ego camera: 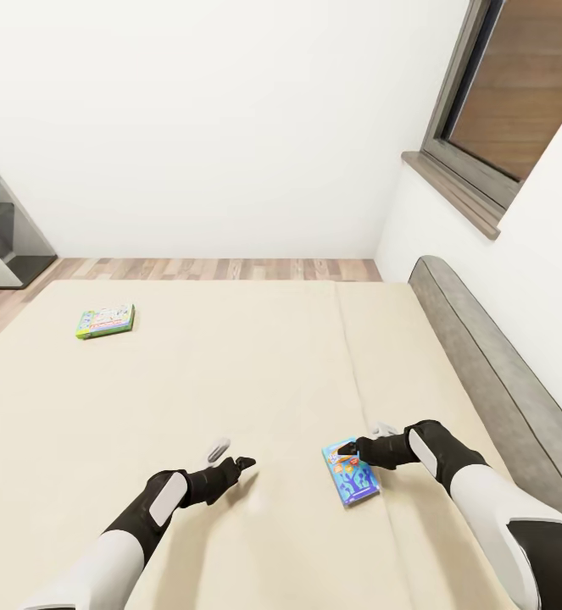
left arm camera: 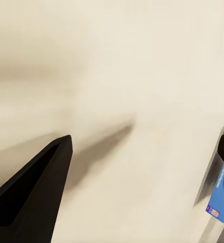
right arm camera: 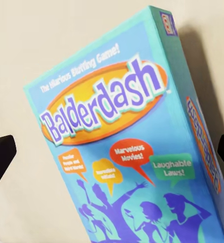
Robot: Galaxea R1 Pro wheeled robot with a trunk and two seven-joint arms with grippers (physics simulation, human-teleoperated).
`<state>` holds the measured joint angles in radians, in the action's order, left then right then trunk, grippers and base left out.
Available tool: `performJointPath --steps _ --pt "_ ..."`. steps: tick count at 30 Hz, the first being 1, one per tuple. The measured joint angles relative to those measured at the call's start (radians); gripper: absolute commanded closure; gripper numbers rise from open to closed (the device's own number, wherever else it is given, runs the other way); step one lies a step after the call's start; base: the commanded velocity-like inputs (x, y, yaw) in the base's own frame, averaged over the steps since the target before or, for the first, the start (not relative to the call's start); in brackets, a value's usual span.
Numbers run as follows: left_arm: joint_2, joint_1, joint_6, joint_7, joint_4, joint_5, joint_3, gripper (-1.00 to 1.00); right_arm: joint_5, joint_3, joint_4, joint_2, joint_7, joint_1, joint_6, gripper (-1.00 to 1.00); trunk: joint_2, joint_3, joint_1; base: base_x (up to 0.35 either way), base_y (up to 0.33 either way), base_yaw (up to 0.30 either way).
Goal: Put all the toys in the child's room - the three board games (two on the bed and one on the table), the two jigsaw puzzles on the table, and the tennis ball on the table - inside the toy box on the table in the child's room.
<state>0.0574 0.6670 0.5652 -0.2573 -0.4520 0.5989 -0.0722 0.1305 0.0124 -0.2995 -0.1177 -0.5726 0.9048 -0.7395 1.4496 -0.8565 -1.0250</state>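
head view looks down over the bed (ego camera: 230, 381); wrist views sit close above its mattress.

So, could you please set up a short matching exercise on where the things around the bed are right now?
Things:
1. blue game box
2. green game box
3. left pincer
4. window

Places:
A. far left part of the mattress, away from both arms
B. in the wall above the headboard
C. open over bare mattress, holding nothing
D. on the mattress, right at the right pincer

Pairs: 1-D, 2-A, 3-C, 4-B
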Motion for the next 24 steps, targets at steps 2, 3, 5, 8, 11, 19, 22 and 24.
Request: performJointPath --steps 2,3,5,8,11,19,22,24 --pt "0.0 0.0 0.0 0.0 0.0 0.0 0.0 -1.0 0.0 0.0 0.0 0.0 0.0 0.0 0.0 -1.0 0.0 0.0 0.0 0.0 0.009 0.0" --pt "0.0 0.0 0.0 0.0 0.0 0.0 0.0 -1.0 0.0 0.0 0.0 0.0 0.0 0.0 0.0 -1.0 0.0 0.0 0.0 0.0 0.034 0.0" --pt "0.0 0.0 0.0 0.0 0.0 0.001 0.0 -1.0 -0.002 0.0 0.0 0.0 0.0 0.0 0.001 -1.0 0.0 0.0 0.0 0.0 0.095 0.0" --pt "0.0 0.0 0.0 0.0 0.0 0.001 0.0 -1.0 0.0 0.0 0.0 0.0 0.0 0.0 0.0 -1.0 0.0 0.0 0.0 0.0 0.166 0.0" --pt "0.0 0.0 0.0 0.0 0.0 0.001 0.0 -1.0 -0.001 0.0 0.0 0.0 0.001 0.0 0.001 -1.0 0.0 0.0 0.0 0.0 0.204 0.0" --pt "0.0 0.0 0.0 0.0 0.0 0.001 0.0 -1.0 -0.001 0.0 0.0 0.0 0.002 0.0 0.0 -1.0 0.0 0.0 0.0 0.0 0.114 0.0" --pt "0.0 0.0 0.0 0.0 0.0 0.001 0.0 -1.0 -0.001 0.0 0.0 0.0 0.002 0.0 0.0 -1.0 0.0 0.0 0.0 0.0 0.043 0.0" --pt "0.0 0.0 0.0 0.0 0.0 0.0 0.0 -1.0 -0.001 0.0 0.0 0.0 0.002 0.0 0.0 -1.0 0.0 0.0 0.0 0.0 0.027 0.0"
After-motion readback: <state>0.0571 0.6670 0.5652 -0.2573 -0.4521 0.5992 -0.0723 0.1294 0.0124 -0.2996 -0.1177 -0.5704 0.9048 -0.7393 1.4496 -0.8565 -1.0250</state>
